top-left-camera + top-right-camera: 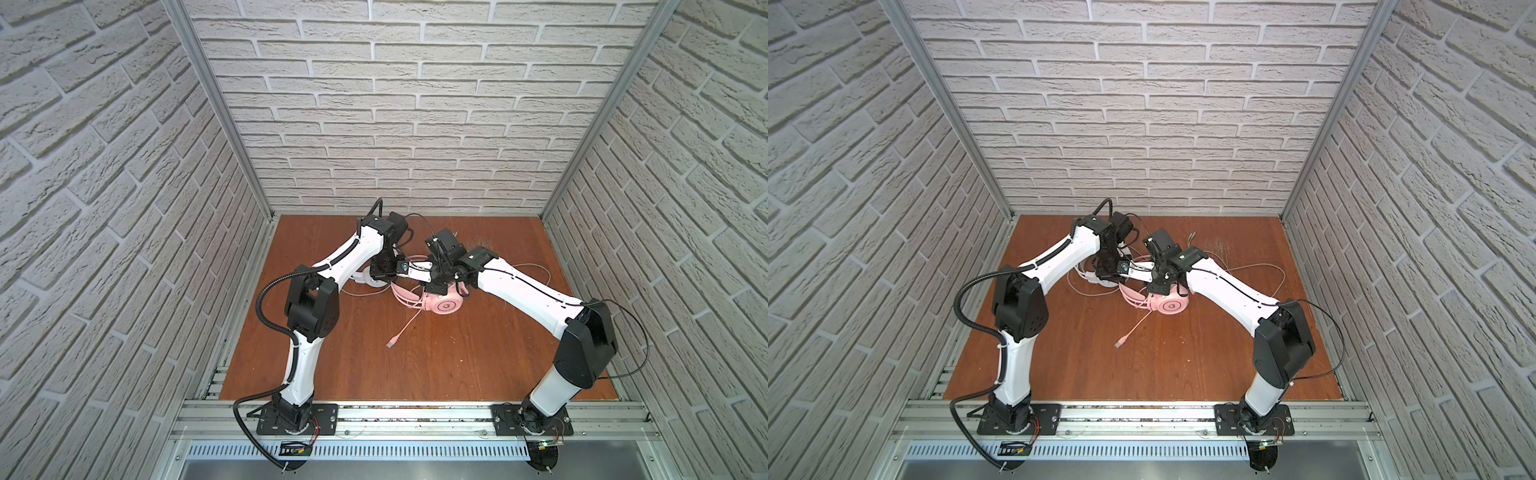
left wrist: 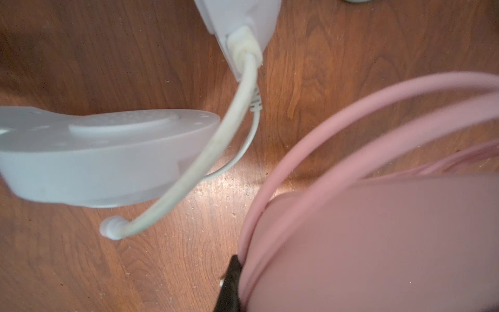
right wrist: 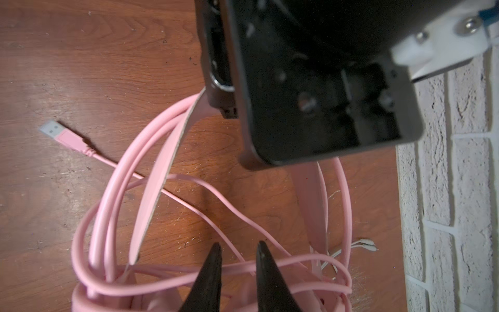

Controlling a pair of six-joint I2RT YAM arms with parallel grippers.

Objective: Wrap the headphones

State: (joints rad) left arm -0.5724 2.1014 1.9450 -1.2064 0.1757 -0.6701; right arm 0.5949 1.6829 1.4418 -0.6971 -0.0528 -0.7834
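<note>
Nearest to the arm bases, the brown wooden table (image 1: pixel 415 365) is bare. A little further in lies the pink USB plug (image 1: pixel 391 343), flat on the wood, with its thin cord running up toward the pink headphones (image 1: pixel 446 306). These headphones rest near the middle of the table, and in both top views one round cup faces up.

The right tool (image 3: pixel 237 245) hangs just above that headset. Its two dark fingers (image 3: pixel 213 270) stand slightly spread with a clear gap, and loops of pink cord (image 3: pixel 189 286) cross below them. I cannot tell if the fingers touch any cord.

The left tool (image 2: pixel 235 272) is pressed together. In the left wrist view only one black finger shows, lying against the pink headband. In the right wrist view the flat inner band (image 3: pixel 162 175) goes under this tool's black body and comes out on its other side, so the tool seems to pinch this band.

Just beyond, partly under the left arm, lie the white headphones (image 1: pixel 1100 279). Their cup (image 2: pixel 108 151) and bent microphone stalk (image 2: pixel 189 167) are on the wood beside the pink band.

A pale cord (image 1: pixel 536 270) loops behind the right arm. Behind everything stands the brick wall (image 1: pixel 374 124).
</note>
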